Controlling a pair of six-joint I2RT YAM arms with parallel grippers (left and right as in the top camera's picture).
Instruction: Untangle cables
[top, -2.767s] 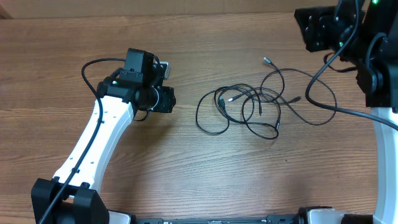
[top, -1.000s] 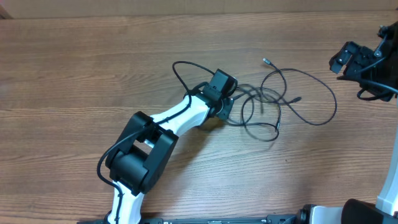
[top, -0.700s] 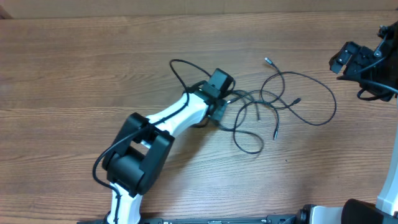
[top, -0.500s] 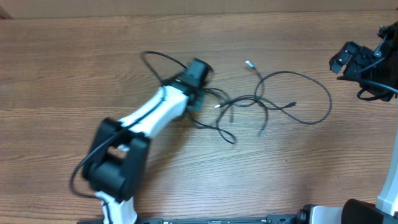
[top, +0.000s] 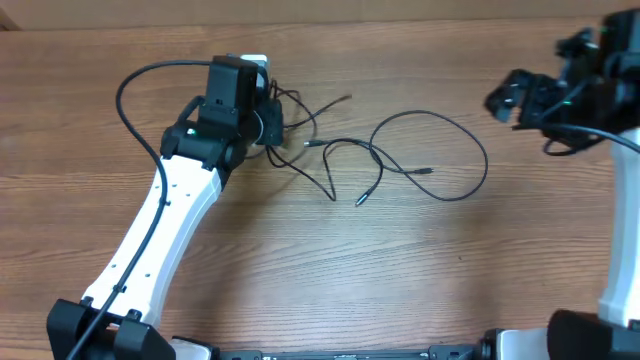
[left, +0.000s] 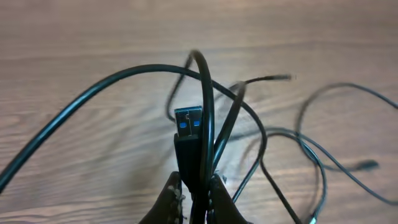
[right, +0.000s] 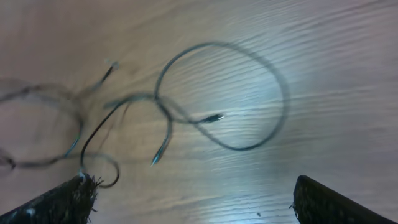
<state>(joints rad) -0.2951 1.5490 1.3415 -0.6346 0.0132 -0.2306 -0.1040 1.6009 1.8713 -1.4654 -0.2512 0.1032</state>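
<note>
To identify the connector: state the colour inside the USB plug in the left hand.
Blue insert in the USB plug, clearest in the left wrist view.

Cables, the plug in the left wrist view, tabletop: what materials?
The cables: black, matte, likely a rubbery plastic jacket; they drape in loose loops. The plug: silvery shell, looks metal; blue insert, probably plastic. The table: wood grain, slight sheen; solid or laminate, cannot tell.

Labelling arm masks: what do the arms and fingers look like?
Left arm: white link shells, black joints and wrist housing, thick black cable looping outside, green light at the wrist. Right arm: same white and black. Right fingers: black.
</note>
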